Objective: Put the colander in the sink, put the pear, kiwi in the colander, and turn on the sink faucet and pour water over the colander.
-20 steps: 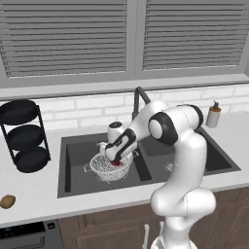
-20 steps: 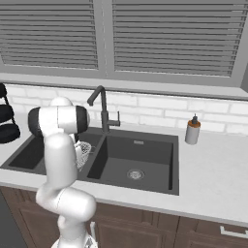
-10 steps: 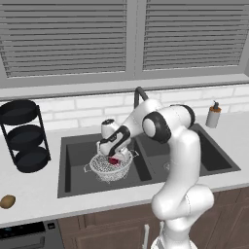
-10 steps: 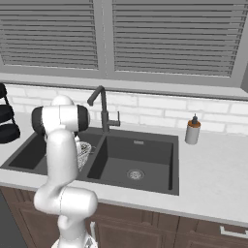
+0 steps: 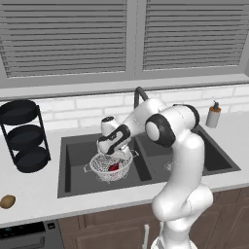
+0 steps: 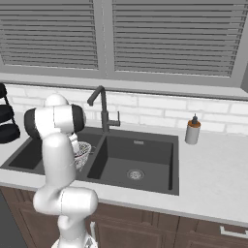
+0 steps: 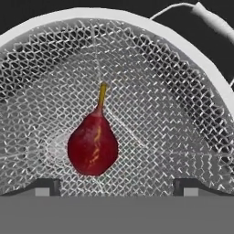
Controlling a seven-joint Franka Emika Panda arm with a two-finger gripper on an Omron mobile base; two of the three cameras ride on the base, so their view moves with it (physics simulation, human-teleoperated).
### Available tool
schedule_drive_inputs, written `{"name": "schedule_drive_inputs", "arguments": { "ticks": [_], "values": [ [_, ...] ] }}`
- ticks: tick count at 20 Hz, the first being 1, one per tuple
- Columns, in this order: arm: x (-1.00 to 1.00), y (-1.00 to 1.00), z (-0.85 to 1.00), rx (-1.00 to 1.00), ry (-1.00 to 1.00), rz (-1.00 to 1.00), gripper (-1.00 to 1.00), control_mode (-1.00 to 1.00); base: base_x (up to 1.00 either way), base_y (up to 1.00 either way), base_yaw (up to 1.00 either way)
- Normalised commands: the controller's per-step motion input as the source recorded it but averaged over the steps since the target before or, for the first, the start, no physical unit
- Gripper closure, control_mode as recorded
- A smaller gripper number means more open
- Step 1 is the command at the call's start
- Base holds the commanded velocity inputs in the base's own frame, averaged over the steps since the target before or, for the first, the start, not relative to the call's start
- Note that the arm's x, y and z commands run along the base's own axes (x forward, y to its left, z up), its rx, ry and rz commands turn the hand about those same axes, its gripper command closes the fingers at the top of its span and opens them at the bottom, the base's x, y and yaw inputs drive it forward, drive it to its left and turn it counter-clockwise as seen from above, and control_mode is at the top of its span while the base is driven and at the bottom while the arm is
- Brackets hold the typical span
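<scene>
Pear loose on mesh at colander centre, left sink basin; gripper released, fingertips wide apart. Kiwi near counter's front-left corner. Risk: snagging rim on lift-out, tipping colander.

Tool open, pointing down.

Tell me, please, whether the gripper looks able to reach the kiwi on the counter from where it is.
Probably yes, by swinging left: the open gripper hangs over the colander, while the kiwi lies alone near the counter's front edge.
</scene>
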Motion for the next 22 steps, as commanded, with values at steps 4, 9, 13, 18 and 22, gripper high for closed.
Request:
{"name": "schedule_drive_inputs", "arguments": {
  "ticks": [4, 9, 13, 18, 22],
  "values": [
    [-0.62, 0.0, 0.93, 0.04, -0.08, 0.0, -1.0, -1.0, 0.0, 0.0, 0.0],
    [-0.85, 0.11, 1.0, 0.11, -0.11, 0.0, -1.0, -1.0, 0.0, 0.0, 0.0],
    [-1.0, 0.22, 1.0, 0.08, -0.07, 0.05, -1.0, -1.0, 0.0, 0.0, 0.0],
    [-1.0, 0.23, 1.0, 0.06, -0.06, 0.1, -1.0, -1.0, 0.0, 0.0, 0.0],
    [-1.0, 0.43, 1.0, 0.03, -0.02, 0.12, -1.0, -1.0, 0.0, 0.0, 0.0]
  ]
}}
